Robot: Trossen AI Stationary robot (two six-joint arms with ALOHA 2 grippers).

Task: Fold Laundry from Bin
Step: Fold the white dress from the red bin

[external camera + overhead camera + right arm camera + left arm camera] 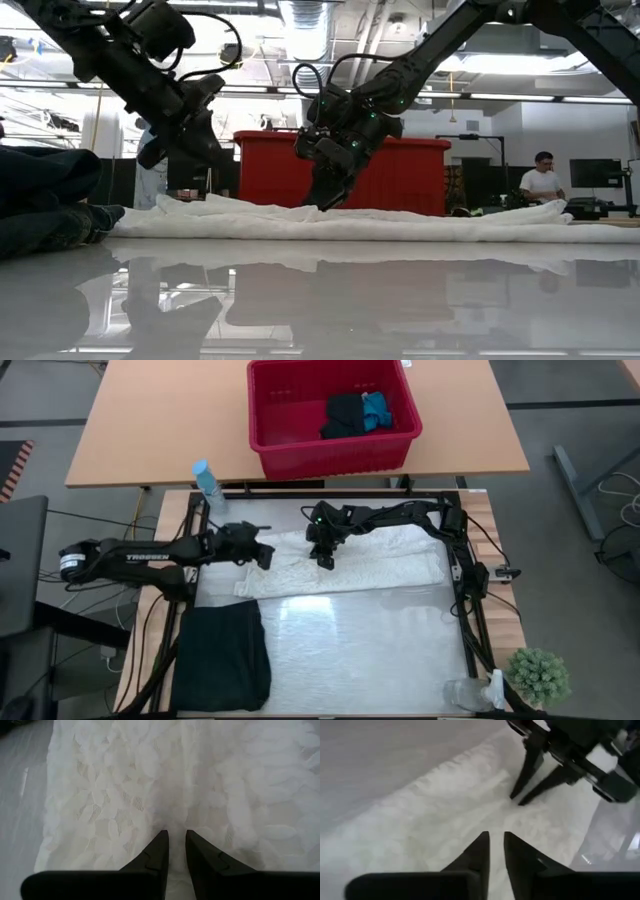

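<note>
The white crinkled garment [380, 565] [420, 225] [125, 785] lies spread in a long strip across the table's far half. My right gripper [325, 560] [325, 205] [176, 835] is down on its middle, not yet shut on the cloth. My left gripper [263, 555] [205, 150] [496, 837] hovers above the garment's left end [420, 820], fingers a narrow gap apart with nothing between them. A folded black garment [222, 655] [50, 200] lies flat at the near left. The red bin [330, 455] [420, 170] stands on the far table, with black [345, 415] and blue [375, 410] laundry inside. My right gripper has its fingertips [517, 800] on the white garment's middle [175, 822], toward its far edge, and does not yet pinch the cloth between them. It comes slanting down from the far right. One layer or several, I cannot tell. The garment lies flat and slack on the table.
A blue-capped bottle [208, 485] stands at the table's far left corner. A small green plant [540, 675] and a clear object [470, 695] sit at the near right corner. The shiny table top [360, 640] is bare in the near middle. A person [541, 180] sits far behind.
</note>
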